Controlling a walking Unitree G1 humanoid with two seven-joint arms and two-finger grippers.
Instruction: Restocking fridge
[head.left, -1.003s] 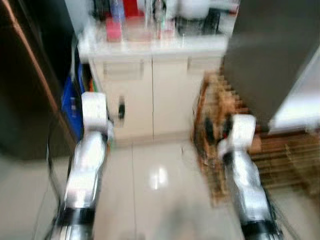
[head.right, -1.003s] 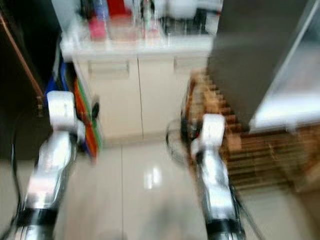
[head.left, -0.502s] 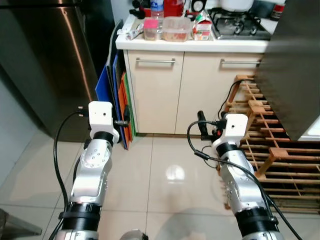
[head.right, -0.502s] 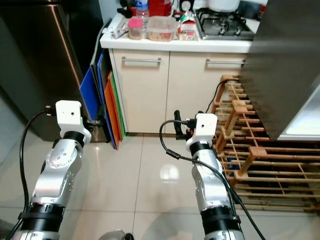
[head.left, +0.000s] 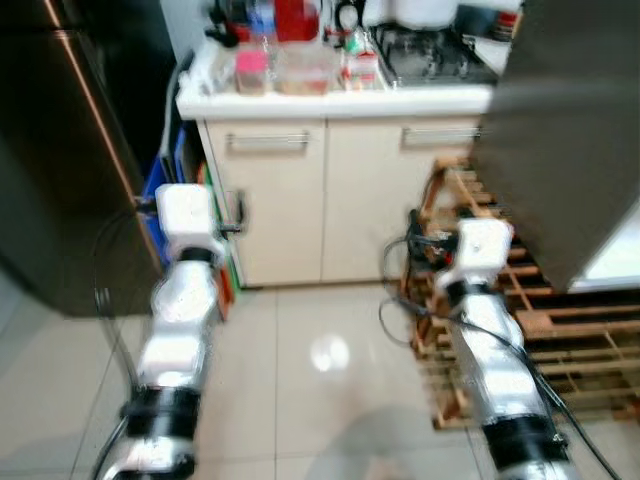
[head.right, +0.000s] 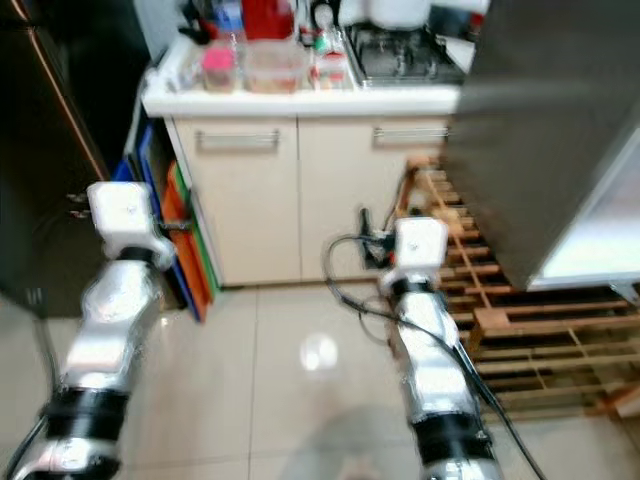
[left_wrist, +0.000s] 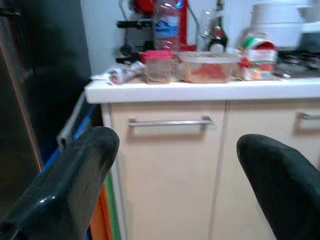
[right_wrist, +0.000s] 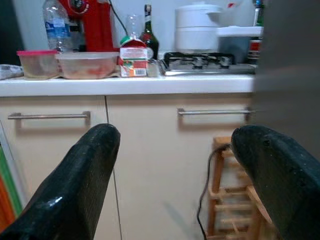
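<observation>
A dark steel fridge (head.left: 50, 150) stands at the left, and a grey door panel (head.left: 560, 130) with a white inner edge hangs at the right. On the white counter (head.left: 330, 100) sit a pink-lidded tub (left_wrist: 158, 66), a clear food container (left_wrist: 207, 66) and a small carton (right_wrist: 133, 61). My left gripper (left_wrist: 175, 165) is open and empty, level with the cabinet doors and well short of the counter. My right gripper (right_wrist: 172, 165) is open and empty too, pointing at the cabinet below the stove. Both arms are raised in front of me, left gripper (head.left: 235, 212) and right gripper (head.left: 415, 240).
A wooden slatted rack (head.left: 560, 340) lies on the floor under the grey panel. Blue, orange and green boards (head.right: 180, 240) lean between fridge and cabinet. A gas stove (right_wrist: 210, 60), a white pot (right_wrist: 197, 25), a water bottle (left_wrist: 165, 25) and a red appliance (right_wrist: 92, 22) stand on the counter. The tiled floor (head.left: 320, 360) lies ahead.
The whole picture has shifted and blurred, so the camera has moved; the counter stands a little closer and more central. Both arms keep the same raised pose, grippers still open.
</observation>
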